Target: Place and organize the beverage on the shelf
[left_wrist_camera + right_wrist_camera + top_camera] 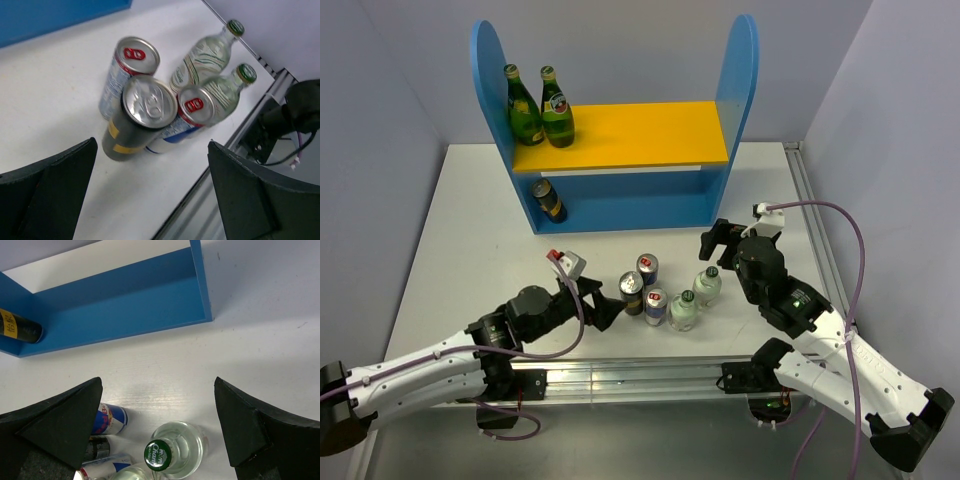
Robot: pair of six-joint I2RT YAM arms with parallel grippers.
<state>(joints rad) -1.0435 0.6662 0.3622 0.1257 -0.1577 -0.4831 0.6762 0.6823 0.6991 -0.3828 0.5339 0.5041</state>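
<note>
The shelf (pixel 630 135) stands at the back, blue sides and a yellow-orange upper board. One dark can (pixel 549 200) stands on its lower level at the left and shows in the right wrist view (pixel 17 326). On the table, a dark can (pixel 632 292), two blue-and-silver cans (pixel 647 269) (pixel 655 306) and two clear bottles (pixel 707 285) (pixel 683 310) stand clustered. My left gripper (pixel 602 305) is open and empty just left of the dark can (pixel 137 120). My right gripper (pixel 720 240) is open and empty above the far bottle (pixel 175 450).
Two tall green bottles (pixel 525 110) (pixel 557 108) stand on the left of the upper board. A metal rail (pixel 640 378) runs along the table's near edge. The right part of the shelf's lower level (pixel 150 295) holds nothing.
</note>
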